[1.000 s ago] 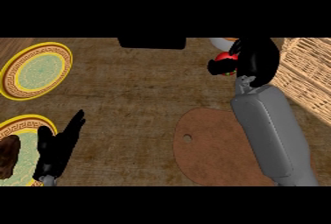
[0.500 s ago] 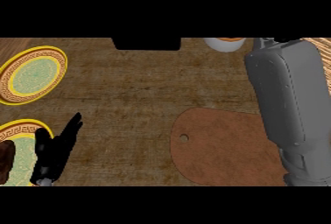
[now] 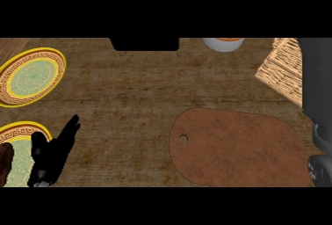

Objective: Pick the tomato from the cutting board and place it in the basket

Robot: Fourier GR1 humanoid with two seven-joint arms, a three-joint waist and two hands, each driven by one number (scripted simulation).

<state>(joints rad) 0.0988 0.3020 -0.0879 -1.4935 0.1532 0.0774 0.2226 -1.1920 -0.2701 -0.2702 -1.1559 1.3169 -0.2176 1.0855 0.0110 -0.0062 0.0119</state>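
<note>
The brown cutting board (image 3: 240,149) lies bare on the counter at the lower right, with a small hole near its left edge. A corner of the woven basket (image 3: 282,70) shows at the upper right. No tomato can be seen. My right forearm (image 3: 316,88) runs up the right edge, partly over the basket, and its hand is out of the picture. My left hand (image 3: 53,151) rests open at the lower left, fingers straight and pointing up, holding nothing.
A yellow-rimmed plate (image 3: 31,77) sits at the upper left. A second one (image 3: 23,132) at the lower left edge carries a dark brown item (image 3: 5,163). A white cup (image 3: 224,43) and a black object (image 3: 144,43) stand at the far edge.
My right arm has swung to the right edge, over the basket; one second ago its hand held the red tomato, and both have since left the view. The left hand has stayed put.
</note>
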